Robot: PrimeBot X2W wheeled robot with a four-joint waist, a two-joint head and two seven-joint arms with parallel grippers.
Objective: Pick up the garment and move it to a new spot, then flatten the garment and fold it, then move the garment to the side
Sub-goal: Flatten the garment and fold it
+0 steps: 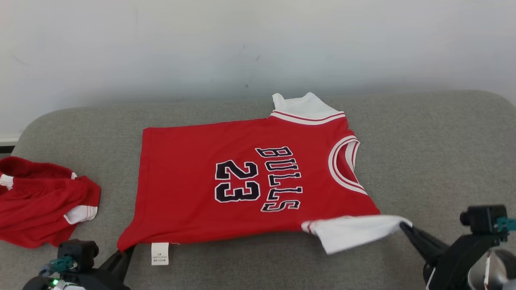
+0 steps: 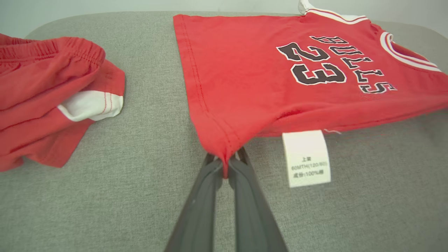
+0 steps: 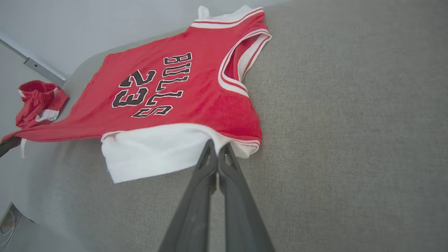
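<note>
Grey upholstered surface, red Bulls 23 jersey spread face-up mid-surface: left gripper pinching near hem corner, right gripper pinching near white sleeve, likely tensioning that edge to flatten or fold.

The left gripper and the right gripper each have two long, dark grey fingers with thin tips, and behind each is a black box with a blue-green plug.

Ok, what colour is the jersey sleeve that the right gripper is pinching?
White; the sleeve shows best in the right wrist view.
</note>
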